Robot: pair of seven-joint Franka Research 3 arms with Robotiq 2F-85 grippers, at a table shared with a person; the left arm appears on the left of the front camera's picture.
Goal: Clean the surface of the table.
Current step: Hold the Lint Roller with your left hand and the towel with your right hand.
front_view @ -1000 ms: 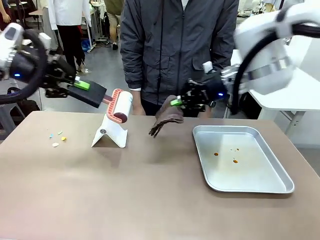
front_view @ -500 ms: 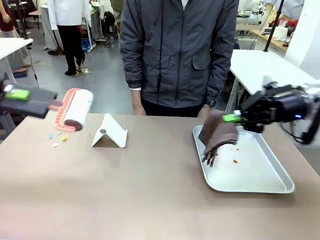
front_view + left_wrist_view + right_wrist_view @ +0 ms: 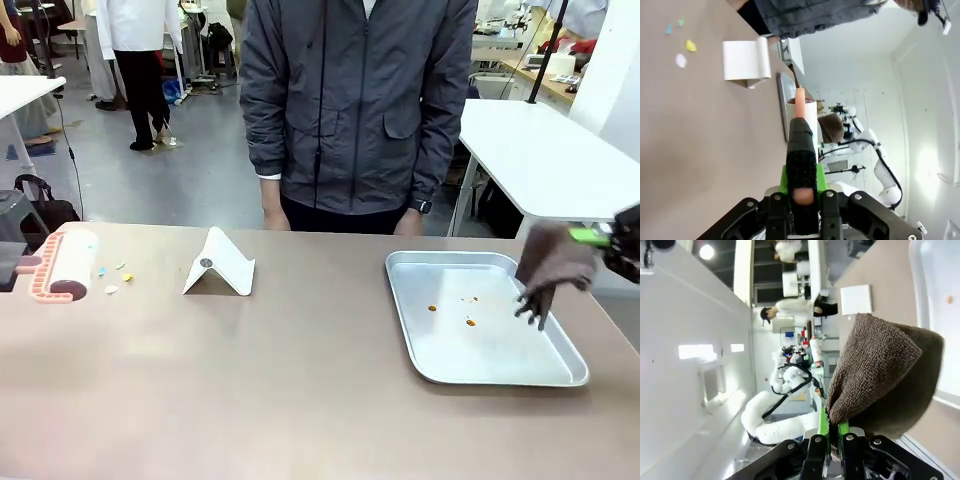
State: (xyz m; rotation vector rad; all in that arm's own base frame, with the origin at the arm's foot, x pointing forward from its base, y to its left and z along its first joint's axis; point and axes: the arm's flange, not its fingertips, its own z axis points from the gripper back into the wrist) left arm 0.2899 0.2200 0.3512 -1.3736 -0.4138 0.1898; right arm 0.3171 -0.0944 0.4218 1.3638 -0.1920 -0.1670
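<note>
Crumbs (image 3: pixel 115 278) are lying on the bench (image 3: pixel 280 390), at three o'clock from the lint roller (image 3: pixel 62 262), in front view. Left wrist: left gripper (image 3: pixel 801 192) jaws are clenching its handle, crumbs at eleven. Right wrist: right gripper (image 3: pixel 832 435) jaws are pinching the brown cloth (image 3: pixel 880 375).

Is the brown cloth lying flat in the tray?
No, the brown cloth hangs bunched from the right tool, which is shut on its top edge, by the right rim of the tray.

Taupe table (image 3: pixel 300 400), silver tray (image 3: pixel 480 350), brown cloth (image 3: pixel 550 265), pink-and-white roller (image 3: pixel 62 262); crumbs (image 3: pixel 115 278) seemingly yellow, bluish.
</note>
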